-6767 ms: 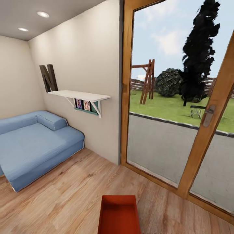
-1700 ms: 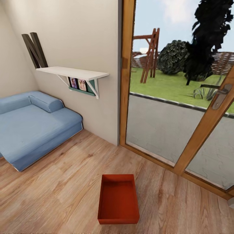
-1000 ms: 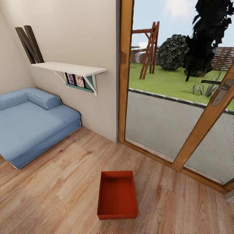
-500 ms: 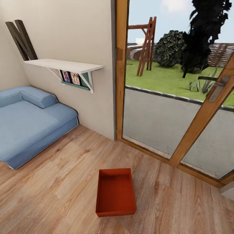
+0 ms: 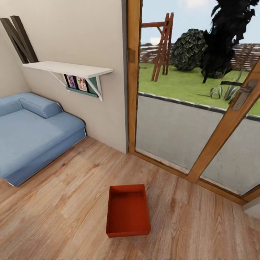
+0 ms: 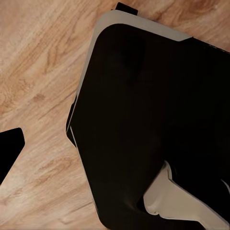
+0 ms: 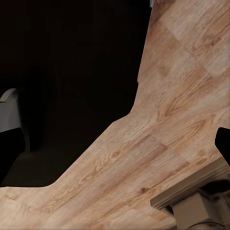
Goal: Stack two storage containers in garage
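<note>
Red-orange storage container (image 5: 128, 211) upright on wood plank floor (image 5: 65, 213), 6 o'clock from glass doors (image 5: 187, 108) (blue sofa (image 5: 32, 137) at 10 o'clock); tool states: cannot tell.

There is one red storage container (image 5: 128, 211), open at the top, sitting on the wood floor (image 5: 65, 213). Take the container as the landmark. One blue sofa (image 5: 32, 135) is to its left and farther back, with one long cushion (image 5: 39, 106) on it. One white shelf (image 5: 66, 68) hangs on the wall above the sofa. Two small pictures (image 5: 76, 83) sit side by side under the shelf. One big dark letter N (image 5: 18, 39) leans above the shelf. Behind the container are two glass doors (image 5: 173, 119) in wood frames, with one door handle (image 5: 242, 95). Outside there is one wooden frame (image 5: 160, 45), one round bush (image 5: 187, 48) and one tall dark tree (image 5: 227, 36).
</note>
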